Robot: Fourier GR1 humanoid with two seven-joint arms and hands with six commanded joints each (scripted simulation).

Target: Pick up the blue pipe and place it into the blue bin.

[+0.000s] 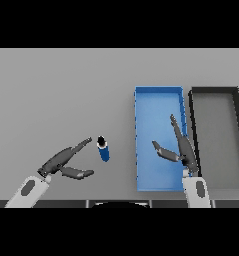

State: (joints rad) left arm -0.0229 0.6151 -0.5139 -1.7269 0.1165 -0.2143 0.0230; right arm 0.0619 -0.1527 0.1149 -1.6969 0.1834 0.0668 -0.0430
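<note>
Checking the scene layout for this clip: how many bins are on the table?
2. The blue bin sits right of centre, with the right hand over it. The black bin lies beside it, further right. Nothing appears to hide another.

Blue pipe [103, 149] upright on table, left of blue bin [158, 100]

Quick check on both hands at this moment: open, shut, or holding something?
Left hand: open, fingers spread, beside the blue pipe, holding nothing.
Right hand: open, over the blue bin, holding nothing.
</note>
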